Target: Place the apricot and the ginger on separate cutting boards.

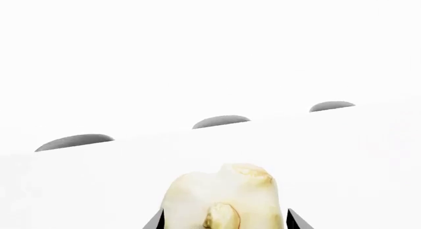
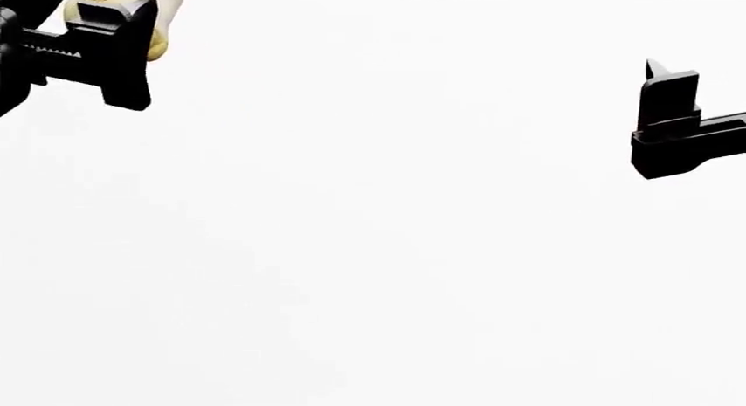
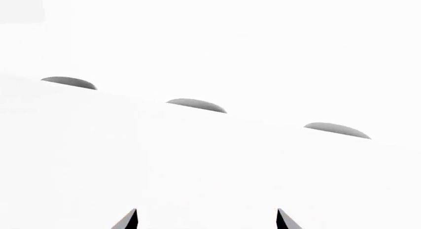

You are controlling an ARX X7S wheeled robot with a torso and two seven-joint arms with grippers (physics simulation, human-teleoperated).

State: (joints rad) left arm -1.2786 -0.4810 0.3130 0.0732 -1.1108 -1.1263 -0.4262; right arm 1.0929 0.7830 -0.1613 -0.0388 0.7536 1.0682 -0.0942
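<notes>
Ginger (image 1: pixel 224 197), lumpy pale yellow with 1 brown nub, clamped between left gripper (image 2: pixel 117 44) fingers; right gripper (image 2: pixel 670 118) spread wide, empty; 3 grey slots (image 1: pixel 220 121) beyond.

My head cam looked forward and down over the white table (image 2: pixel 373 249), both arms poking in from the sides. Each wrist cam sat right behind its fingers, low and facing the far edge. Both wrist views shared the same three grey domes (image 1: pixel 221 121) (image 3: pixel 196 105) along that edge.
</notes>
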